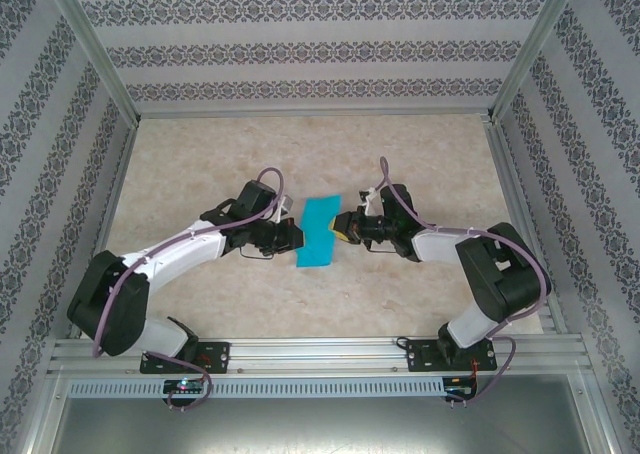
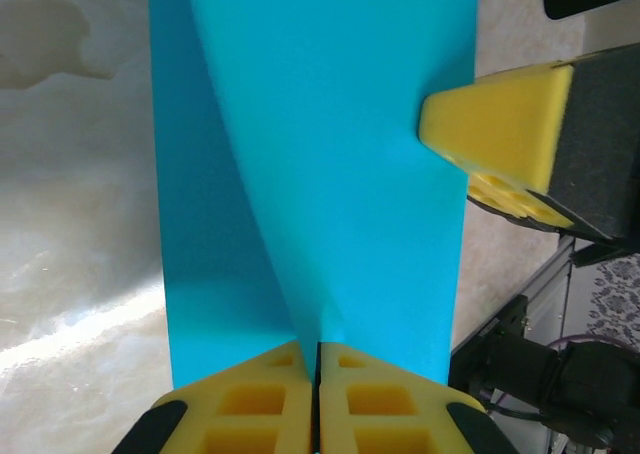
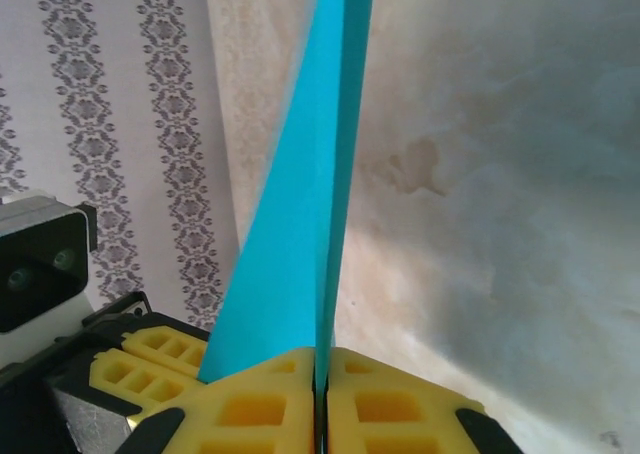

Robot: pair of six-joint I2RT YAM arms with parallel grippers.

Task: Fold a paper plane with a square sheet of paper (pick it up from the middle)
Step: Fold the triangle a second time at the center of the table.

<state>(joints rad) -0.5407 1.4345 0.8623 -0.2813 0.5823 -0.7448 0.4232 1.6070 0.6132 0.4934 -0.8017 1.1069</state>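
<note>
Left pincer [image 2: 317,394], right pincer [image 3: 322,374] both clamping opposite edges of folded paper [image 1: 320,232]; uneven pulling risking tear, slip or skewed crease.

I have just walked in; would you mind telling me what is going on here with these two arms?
The two arms hold a teal sheet of paper between them, apparently raised above the table. The left gripper is shut on one edge and the right gripper is shut on the opposite edge. The paper looks doubled over, its two layers bowing apart. It is not yet shaped like a plane.
</note>
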